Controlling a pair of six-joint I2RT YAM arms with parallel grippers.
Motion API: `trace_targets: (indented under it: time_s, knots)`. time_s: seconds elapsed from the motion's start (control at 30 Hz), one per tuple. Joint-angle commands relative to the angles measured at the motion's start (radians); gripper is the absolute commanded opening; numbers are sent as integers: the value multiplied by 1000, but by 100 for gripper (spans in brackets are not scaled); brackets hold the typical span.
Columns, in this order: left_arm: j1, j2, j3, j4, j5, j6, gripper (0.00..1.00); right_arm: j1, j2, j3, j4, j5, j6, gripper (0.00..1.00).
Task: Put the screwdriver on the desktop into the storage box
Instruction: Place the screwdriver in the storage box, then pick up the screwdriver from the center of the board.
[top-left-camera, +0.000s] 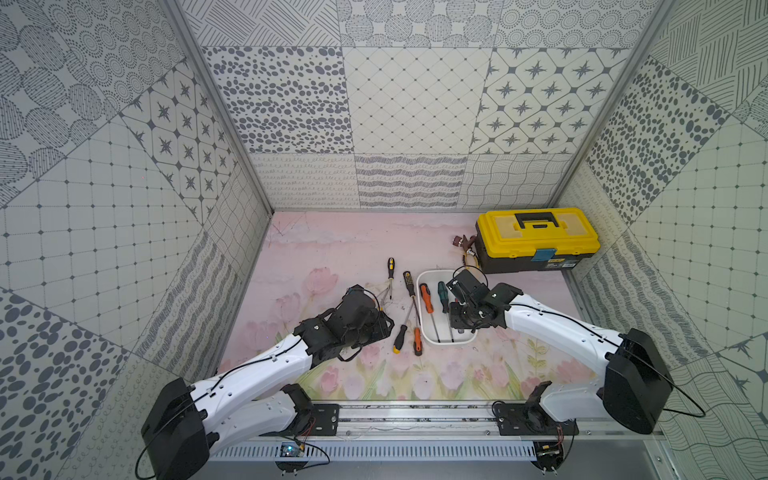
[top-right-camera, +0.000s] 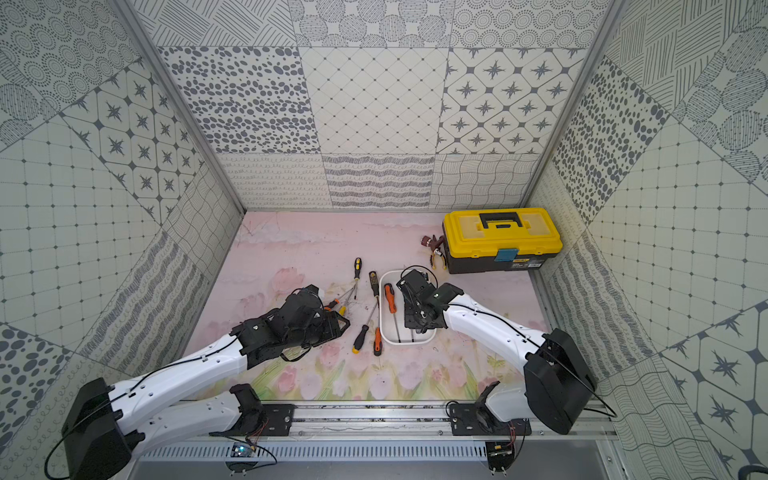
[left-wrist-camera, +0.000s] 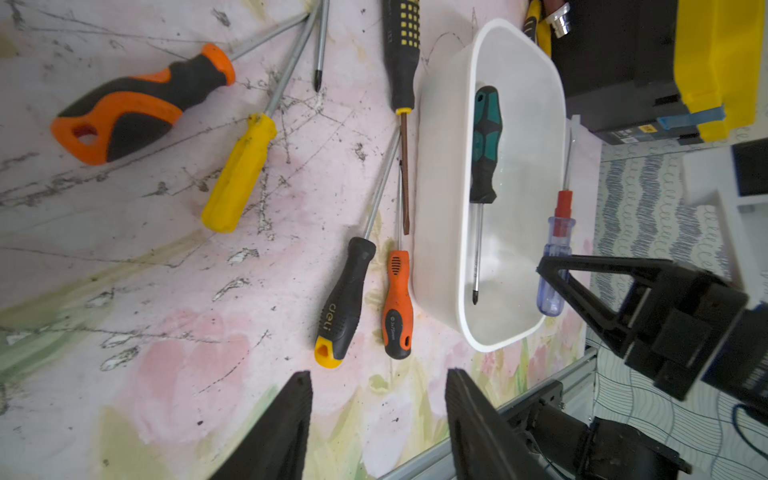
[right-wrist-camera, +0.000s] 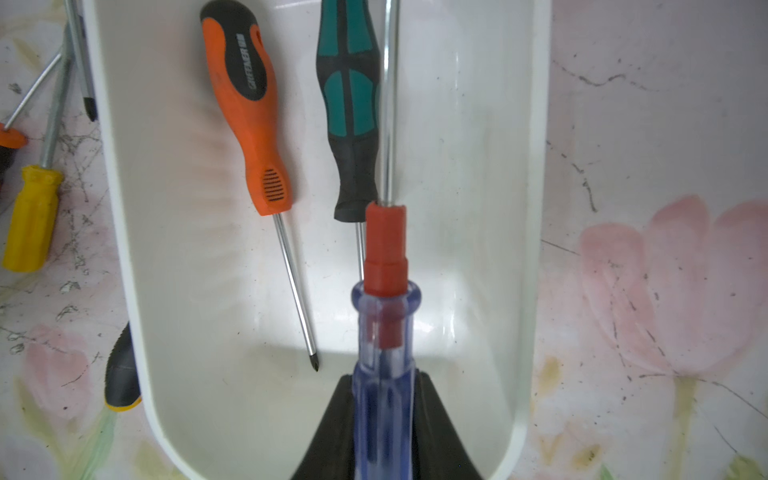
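My right gripper (right-wrist-camera: 383, 384) is shut on the clear blue handle of a red-collared screwdriver (right-wrist-camera: 384, 299). It holds that screwdriver just above the white storage box (right-wrist-camera: 536, 208), shaft along the box's length. An orange screwdriver (right-wrist-camera: 249, 104) and a green-and-black one (right-wrist-camera: 349, 104) lie inside the box. My left gripper (left-wrist-camera: 379, 376) is open over the pink desktop (top-left-camera: 332, 249), with nothing between its fingers. Just beyond its tips lie a black-and-yellow screwdriver (left-wrist-camera: 345, 299) and a small orange one (left-wrist-camera: 397, 303). In both top views the box (top-left-camera: 432, 275) sits mid-table, partly hidden by my right gripper (top-left-camera: 459, 320).
More screwdrivers lie left of the box: a yellow-handled one (left-wrist-camera: 241, 174), a big orange-and-black one (left-wrist-camera: 137, 108) and a black one with yellow dots (left-wrist-camera: 401, 54). A yellow-lidded black toolbox (top-left-camera: 536, 237) stands at the back right, with pliers (top-left-camera: 469, 253) beside it. Patterned walls close in three sides.
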Motion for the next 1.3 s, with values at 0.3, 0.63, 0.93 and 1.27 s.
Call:
trace_targets:
  time_s: [0.3, 0.63, 0.93, 1.27]
  knots:
    - [10, 163, 197, -113, -164, 114, 61, 1, 18, 41, -13, 61, -34, 41]
    - [63, 326, 344, -86, -139, 163, 63, 63, -126, 46, -21, 41, -27, 51]
    - [180, 619, 600, -99, -82, 239, 61, 166, -176, 50, 41, 33, 8, 45]
    - [181, 890, 833, -89, -6, 276, 55, 166, -185, 9, 93, 5, 42, 35]
